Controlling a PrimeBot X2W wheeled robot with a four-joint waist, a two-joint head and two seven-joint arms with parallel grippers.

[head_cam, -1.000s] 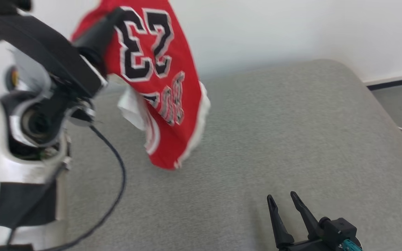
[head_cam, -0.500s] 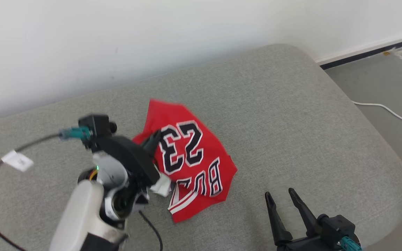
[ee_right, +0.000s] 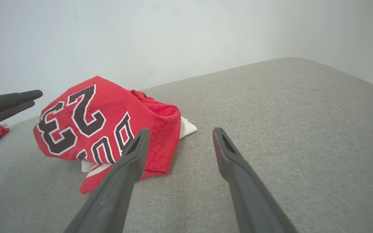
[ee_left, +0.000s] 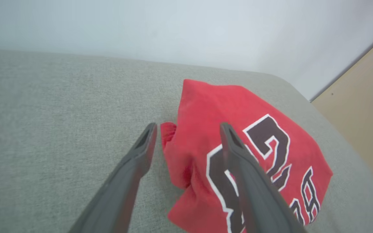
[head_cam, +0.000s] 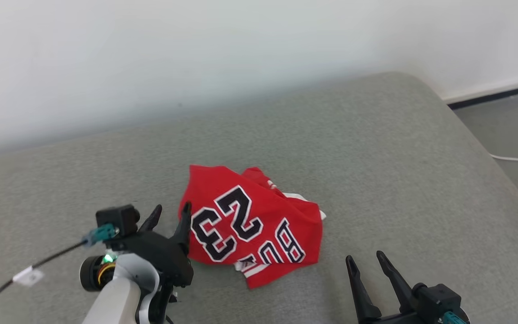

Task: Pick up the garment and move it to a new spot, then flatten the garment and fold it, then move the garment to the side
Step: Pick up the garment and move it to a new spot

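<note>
The jersey [head_cam: 254, 225] is seen crumpled on the grey cushion [head_cam: 376, 157], just right of the left end effector [head_cam: 172, 208], whose fingers are spread apart with nothing held; whether the finger [ee_left: 243, 161] nearer the cloth touches it cannot be told; the lettering is partly folded under; the right end effector [head_cam: 363, 256] is likewise parted and empty, the jersey lying to its front left; its wrist is cut off by the frame.
</note>
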